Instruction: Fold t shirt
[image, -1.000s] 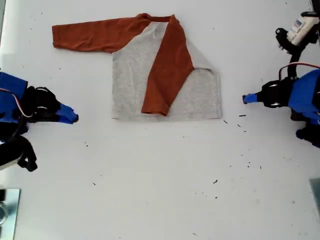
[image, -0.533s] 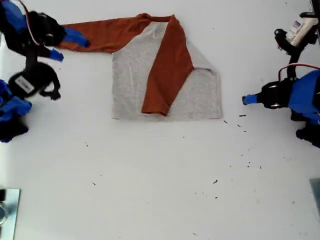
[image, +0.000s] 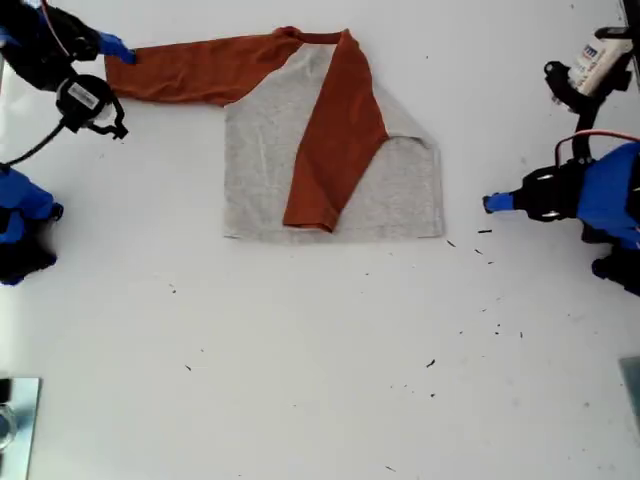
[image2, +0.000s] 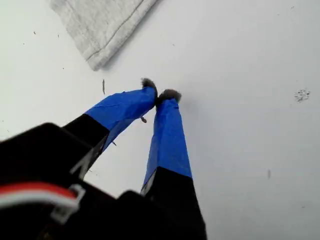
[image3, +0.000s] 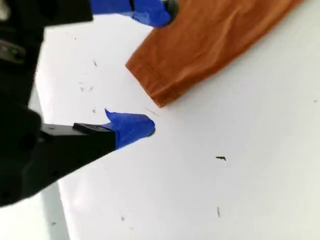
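The t shirt (image: 330, 160) lay flat on the white worktop (image: 320, 380), toward the far side in the exterior view, a small raglan with a light heather-grey body and rust-orange sleeves and collar. One long sleeve (image: 335, 140) was folded diagonally across the grey body, its cuff ending near the bottom hem. The other sleeve (image: 200, 68) stretched out straight toward the exterior view's left, its cuff lying flat on the worktop. The shoulder on the exterior view's right was tucked in, giving a slanted grey edge there. The hem ran fairly straight, with a stitched corner showing in the first wrist view (image2: 95, 55). No print was visible.
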